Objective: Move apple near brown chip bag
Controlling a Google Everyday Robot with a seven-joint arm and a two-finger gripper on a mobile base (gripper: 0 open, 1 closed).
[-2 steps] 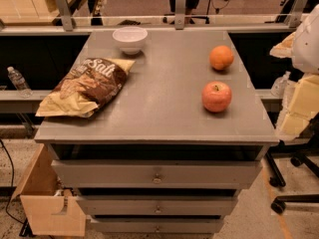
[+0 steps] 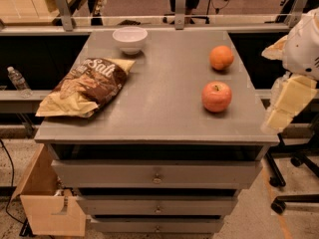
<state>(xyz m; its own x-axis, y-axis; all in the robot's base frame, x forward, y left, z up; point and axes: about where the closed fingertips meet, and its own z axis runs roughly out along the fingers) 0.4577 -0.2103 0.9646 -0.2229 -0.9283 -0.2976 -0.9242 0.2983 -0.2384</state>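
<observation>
The apple, red-pink with a stem dimple, sits on the grey cabinet top at the right, towards the front. The brown chip bag, crinkled brown and pale yellow with white "Salt" lettering, lies at the left side of the top. My gripper hangs at the frame's right edge, just off the cabinet's right side and right of the apple, not touching it. The apple and the bag are far apart, with bare surface between them.
A smaller orange fruit sits behind the apple. A white bowl stands at the back, behind the bag. Drawers are below the top. A cardboard box is at the lower left, and chair bases at the right.
</observation>
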